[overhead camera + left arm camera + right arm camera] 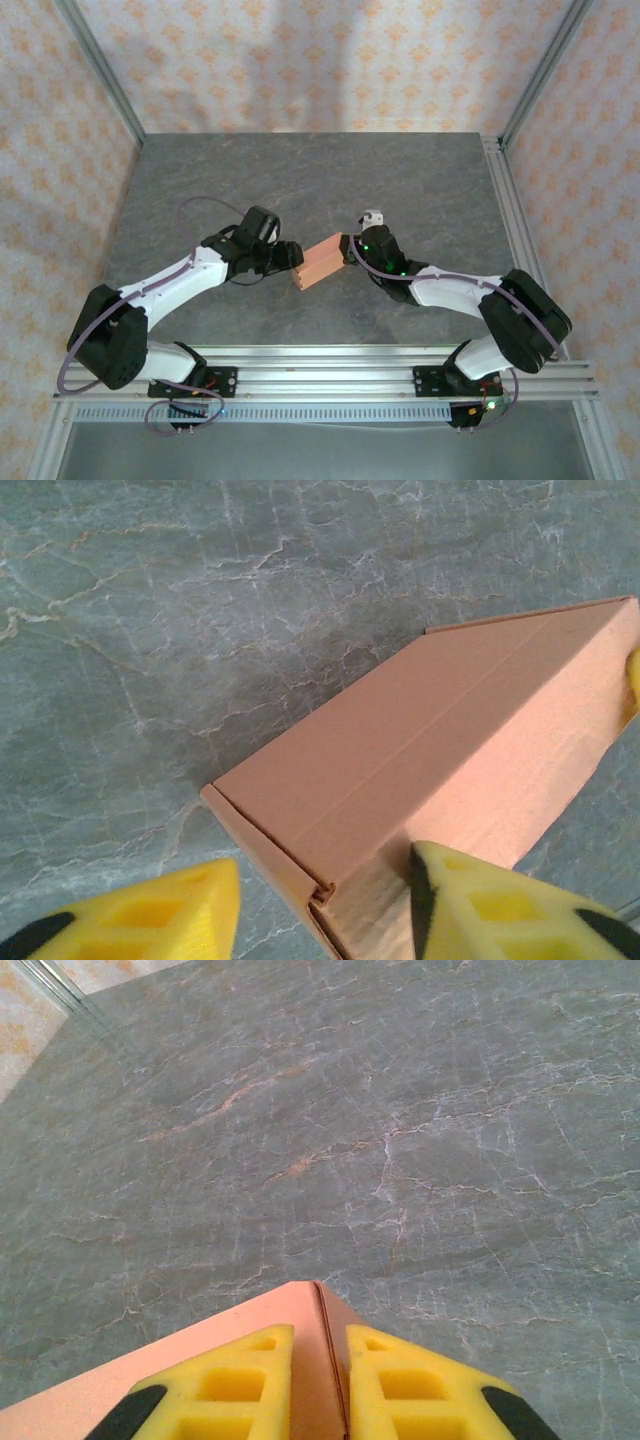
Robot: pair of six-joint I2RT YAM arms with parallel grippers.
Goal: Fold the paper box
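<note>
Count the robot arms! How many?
2. The left arm reaches from the left, the left pincer open at one end of the paper box; the right arm reaches from the right, the right pincer shut on the other end.

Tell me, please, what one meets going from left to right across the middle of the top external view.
left arm → left gripper → paper box → right gripper → right arm

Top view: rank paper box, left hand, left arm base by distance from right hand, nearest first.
1. Salmon-orange card paper box: pinched in the right hand, on its left.
2. Left hand: at the box's far end.
3. Black left arm base: near-left rail.
</note>
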